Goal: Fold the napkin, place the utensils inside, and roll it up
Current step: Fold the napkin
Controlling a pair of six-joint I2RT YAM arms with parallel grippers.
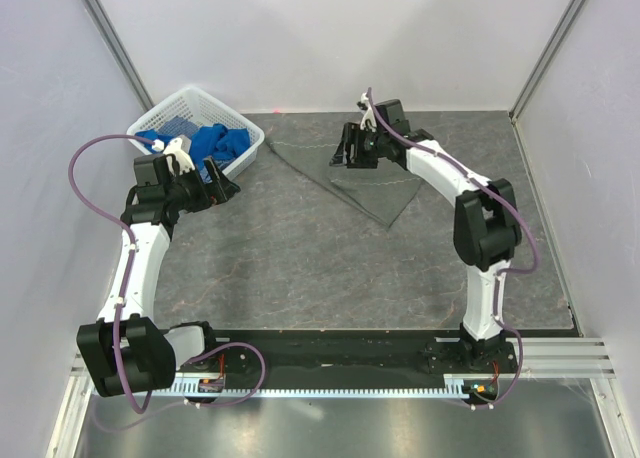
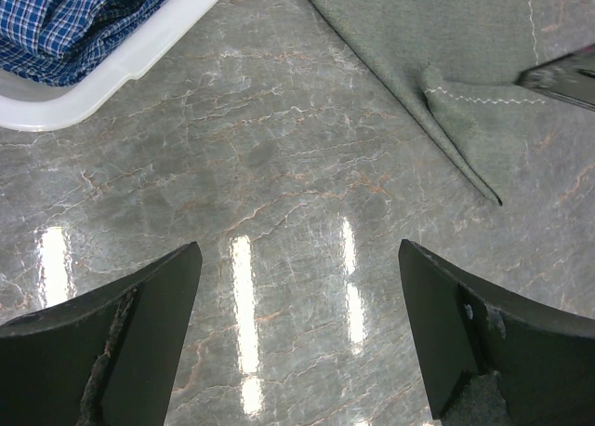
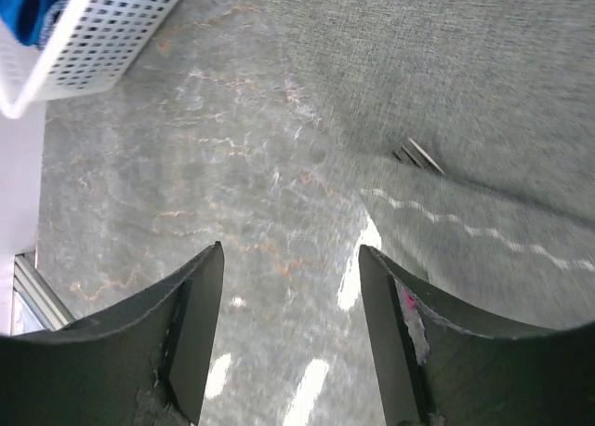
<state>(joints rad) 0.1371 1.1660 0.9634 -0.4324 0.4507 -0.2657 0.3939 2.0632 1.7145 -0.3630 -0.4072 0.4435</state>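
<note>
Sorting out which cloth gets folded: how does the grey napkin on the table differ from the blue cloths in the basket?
Colour: the napkin is dark grey with a pale stitched hem; the blue cloths are bright blue. Pose: the napkin lies flat; the blue cloths are bunched. Place: the napkin is on the table; the blue cloths fill the white basket. Both are fabric.

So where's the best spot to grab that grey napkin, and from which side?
Probably the pointed corner of the napkin nearest the arm bases, approached from the near side. The cloth lies flat, folded into a rough triangle, and that tip sticks out alone on the table. One finger could slide under it while the other closes from above, without disturbing the fold.
</note>
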